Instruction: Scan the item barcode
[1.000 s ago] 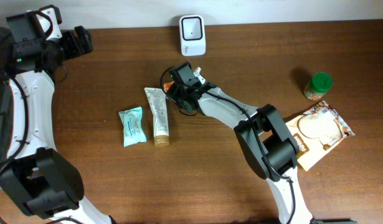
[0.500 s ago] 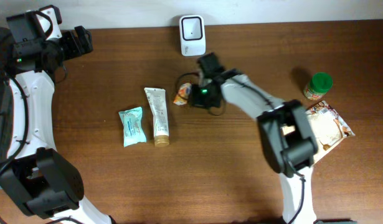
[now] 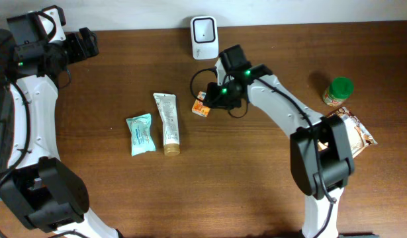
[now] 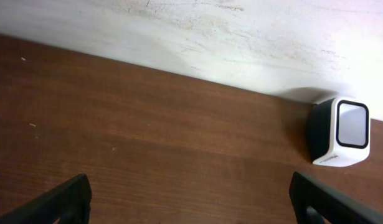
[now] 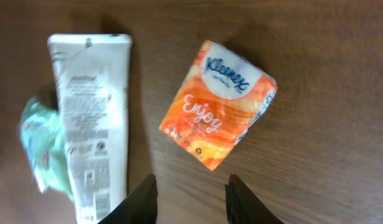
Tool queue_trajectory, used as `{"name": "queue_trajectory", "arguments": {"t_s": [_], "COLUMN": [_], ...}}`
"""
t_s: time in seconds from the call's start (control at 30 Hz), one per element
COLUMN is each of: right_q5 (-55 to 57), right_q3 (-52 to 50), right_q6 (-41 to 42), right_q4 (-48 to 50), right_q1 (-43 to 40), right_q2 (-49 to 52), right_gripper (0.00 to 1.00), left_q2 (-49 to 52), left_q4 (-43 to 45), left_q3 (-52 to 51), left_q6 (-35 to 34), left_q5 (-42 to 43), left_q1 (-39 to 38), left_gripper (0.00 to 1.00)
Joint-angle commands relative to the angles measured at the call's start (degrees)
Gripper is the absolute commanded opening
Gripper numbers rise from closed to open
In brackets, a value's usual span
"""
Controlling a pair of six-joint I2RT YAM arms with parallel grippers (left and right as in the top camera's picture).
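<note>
Orange Kleenex tissue pack [image 3: 202,106] lies flat on the brown wooden tabletop [image 3: 256,178]. Overhead view: it sits below the white box-shaped scanner [image 3: 204,38], right of a white squeeze tube [image 3: 168,123] and a teal foil packet [image 3: 140,134]. Right claw [image 3: 212,100] just beside the pack's right edge. Left claw [image 3: 84,43] well apart, at the top left corner.
Left wrist view: fingers spread wide, nothing between them; scanner off to the right by the wall.
Right wrist view: fingers narrowly apart, empty, clear of the pack; tube and packet to its left.
</note>
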Motion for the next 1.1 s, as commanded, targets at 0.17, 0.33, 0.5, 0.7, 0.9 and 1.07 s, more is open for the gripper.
{"name": "queue_trajectory", "arguments": {"t_s": [0.17, 0.33, 0.5, 0.7, 0.9, 1.07], "right_q5": [11.7, 11.9, 11.9, 11.5, 12.4, 20.8], "right_q3": [-0.2, -0.2, -0.2, -0.1, 4.5, 14.6], "right_q6": [12.4, 12.4, 12.3, 11.7, 1.9, -8.6], "right_q4": [-0.1, 0.7, 2.5, 2.2, -6.4, -25.7], "right_q1": [4.0, 4.0, 4.0, 4.0, 3.6, 4.5], "right_q2": [4.1, 6.0, 7.5, 7.5, 4.4, 2.2], "right_gripper": [0.31, 0.31, 0.21, 0.04, 0.04, 0.04], "left_q2": [0.4, 0.4, 0.4, 0.4, 0.4, 0.4], "left_q4": [-0.1, -0.1, -0.1, -0.1, -0.1, -0.1], "left_q3": [0.6, 0.6, 0.6, 0.6, 0.6, 0.6], "left_q6": [1.1, 1.1, 1.1, 1.1, 1.1, 1.1], "left_q5": [-0.6, -0.6, -0.6, -0.6, -0.6, -0.6], "left_q1": [-0.1, -0.1, -0.1, -0.1, -0.1, -0.1], "left_gripper": [0.99, 0.99, 0.99, 0.99, 0.99, 0.99]}}
